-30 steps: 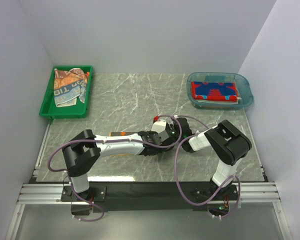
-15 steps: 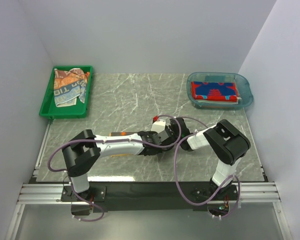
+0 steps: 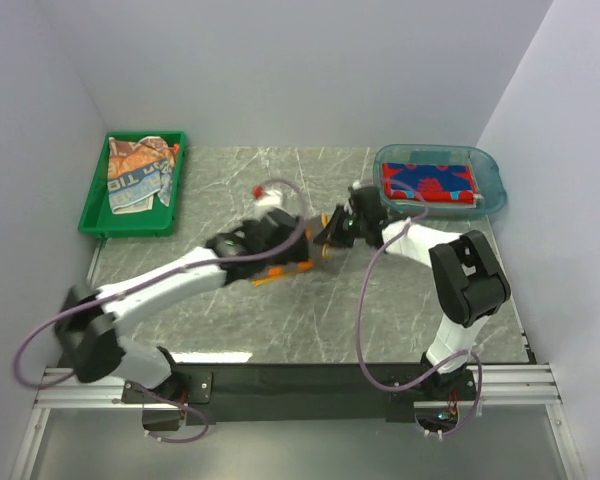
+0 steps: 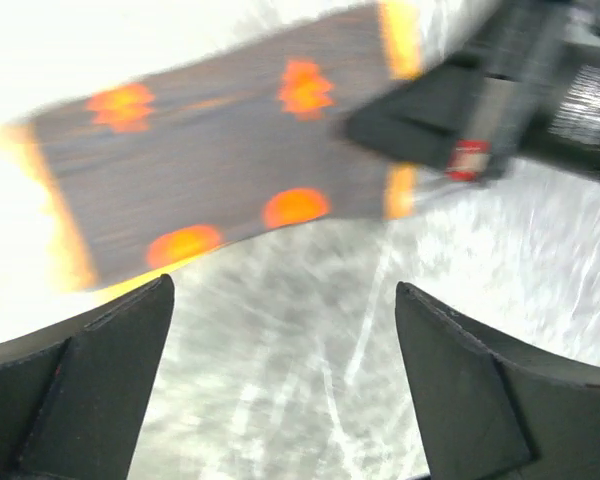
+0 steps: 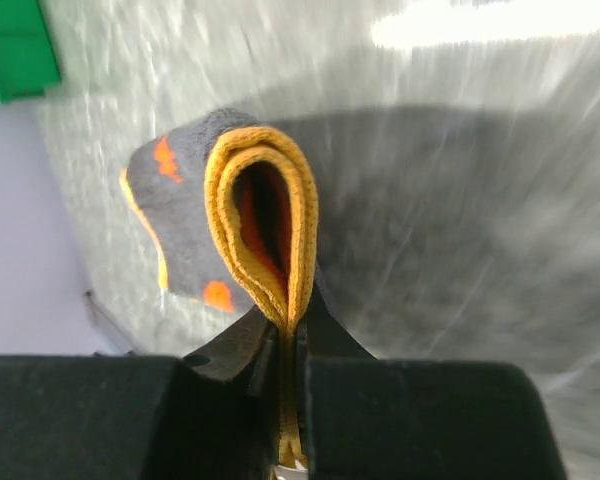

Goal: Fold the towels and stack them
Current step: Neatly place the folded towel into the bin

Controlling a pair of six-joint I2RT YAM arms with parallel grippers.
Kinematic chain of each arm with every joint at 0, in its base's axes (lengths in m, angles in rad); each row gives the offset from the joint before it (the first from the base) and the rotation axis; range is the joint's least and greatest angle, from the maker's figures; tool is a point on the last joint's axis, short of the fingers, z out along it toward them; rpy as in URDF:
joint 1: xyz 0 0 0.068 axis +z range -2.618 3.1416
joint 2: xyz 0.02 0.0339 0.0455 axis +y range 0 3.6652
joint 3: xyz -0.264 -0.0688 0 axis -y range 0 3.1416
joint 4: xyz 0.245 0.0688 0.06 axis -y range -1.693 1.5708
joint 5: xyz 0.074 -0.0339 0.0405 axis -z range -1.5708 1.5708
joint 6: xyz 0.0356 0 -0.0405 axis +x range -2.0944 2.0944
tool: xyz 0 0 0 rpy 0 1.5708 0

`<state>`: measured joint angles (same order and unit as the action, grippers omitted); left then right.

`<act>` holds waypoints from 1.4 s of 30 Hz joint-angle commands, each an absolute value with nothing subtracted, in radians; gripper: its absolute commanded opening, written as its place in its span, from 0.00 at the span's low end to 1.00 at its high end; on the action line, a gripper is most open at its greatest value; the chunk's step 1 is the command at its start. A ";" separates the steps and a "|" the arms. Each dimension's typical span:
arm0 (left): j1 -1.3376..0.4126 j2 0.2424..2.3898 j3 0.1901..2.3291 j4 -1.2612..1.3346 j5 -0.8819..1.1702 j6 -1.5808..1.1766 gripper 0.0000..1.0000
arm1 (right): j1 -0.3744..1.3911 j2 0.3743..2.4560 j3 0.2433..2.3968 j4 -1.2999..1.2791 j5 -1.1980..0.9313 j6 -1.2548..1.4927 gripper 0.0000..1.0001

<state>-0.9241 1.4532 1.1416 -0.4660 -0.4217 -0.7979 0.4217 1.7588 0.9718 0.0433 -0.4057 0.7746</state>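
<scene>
swung over from the near middle toward the far right of the desk [image 3: 280,190], right tool [image 5: 288,400] is clamped shut on the orange hem of the folded orange-grey towel [image 5: 265,215], between desk centre and the blue tub [image 3: 490,190], left tool [image 4: 280,390] now spread wide, cloth just ahead.

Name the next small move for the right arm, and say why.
Probably carry the folded grey-orange towel to the blue tub, onto the red towel: the right gripper pinches its edge, and the left gripper has its jaws open, off it.
</scene>
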 commanded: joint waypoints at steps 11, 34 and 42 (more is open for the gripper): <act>-0.365 0.994 0.939 -0.471 -0.365 -0.514 0.99 | 0.184 1.882 1.665 -0.537 -0.216 0.270 0.00; -0.311 1.147 0.917 -0.462 -0.301 -0.538 0.99 | -0.124 2.069 2.278 -0.943 -0.276 -0.104 0.00; -0.302 1.190 0.914 -0.451 -0.324 -0.537 0.99 | -0.146 2.066 2.276 -0.966 -0.365 -0.149 0.00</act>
